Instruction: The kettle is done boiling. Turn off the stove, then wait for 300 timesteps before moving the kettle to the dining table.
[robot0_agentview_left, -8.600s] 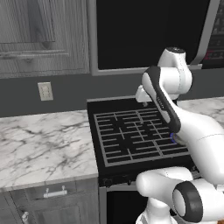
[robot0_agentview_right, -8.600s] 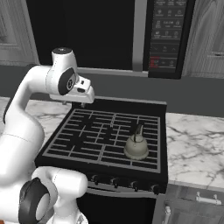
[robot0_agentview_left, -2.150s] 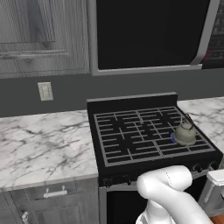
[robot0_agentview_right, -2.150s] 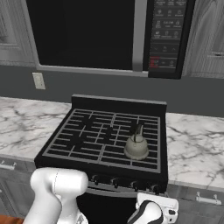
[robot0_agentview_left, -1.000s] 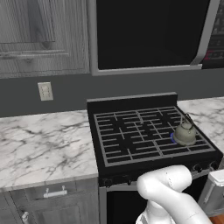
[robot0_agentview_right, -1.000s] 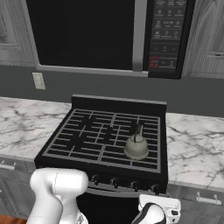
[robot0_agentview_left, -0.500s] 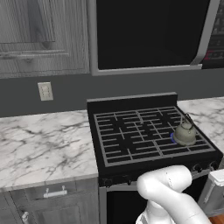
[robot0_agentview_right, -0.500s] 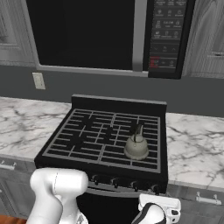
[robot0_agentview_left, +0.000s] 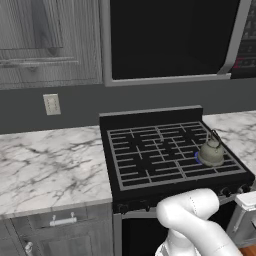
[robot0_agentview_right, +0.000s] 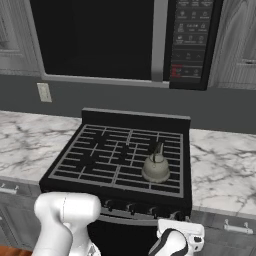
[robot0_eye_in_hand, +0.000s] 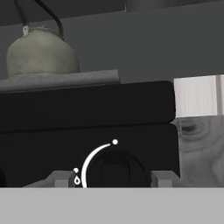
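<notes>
The stove (robot0_agentview_left: 165, 155) sat between two white grey-veined marble counters (robot0_agentview_left: 50, 160), black with grey grates, its raised back ledge against a dark grey wall. A black microwave (robot0_agentview_right: 125, 40) hung above it, grey wood cabinets (robot0_agentview_left: 50, 45) beside that, a white outlet (robot0_agentview_left: 51, 104) on the wall. Grey drawers (robot0_agentview_left: 60, 222) with bar handles ran under the counters. The kettle (robot0_agentview_left: 212, 151) stood upright on the front right burner, a small blue glow at its base in the left base view. In the hand view the kettle (robot0_eye_in_hand: 41, 52) showed up top on the grate edge, and a round black knob (robot0_eye_in_hand: 114, 170) on the stove front lay between the two grey fingertips (robot0_eye_in_hand: 162, 178). The gripper (robot0_eye_in_hand: 114, 180) was spread about as wide as the knob; contact with it could not be told. Arm low in front of the stove.
</notes>
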